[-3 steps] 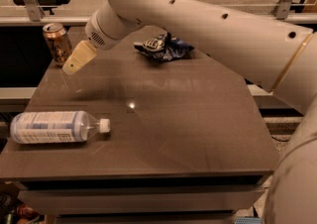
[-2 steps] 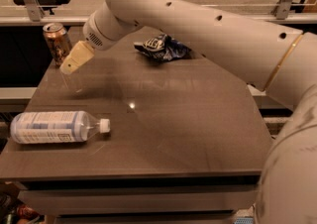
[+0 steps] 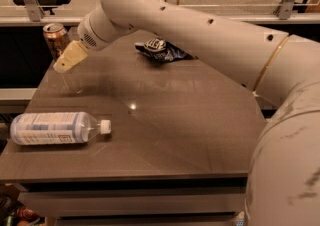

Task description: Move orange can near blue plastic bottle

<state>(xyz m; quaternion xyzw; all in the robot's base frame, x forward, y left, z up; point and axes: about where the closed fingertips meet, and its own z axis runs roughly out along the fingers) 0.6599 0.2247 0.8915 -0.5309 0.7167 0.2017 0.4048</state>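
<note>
We are edging the hand (image 3: 68, 59) left, nearer the upright orange can (image 3: 56, 40); its grip we cannot tell. The blue plastic bottle (image 3: 55, 128) is lying unmoved.

White arm (image 3: 200, 40) bears dark screw holes (image 3: 210, 20), a gold ring (image 3: 265, 64), and a tan pincer (image 3: 63, 64) beside the orange can (image 3: 55, 39).
</note>
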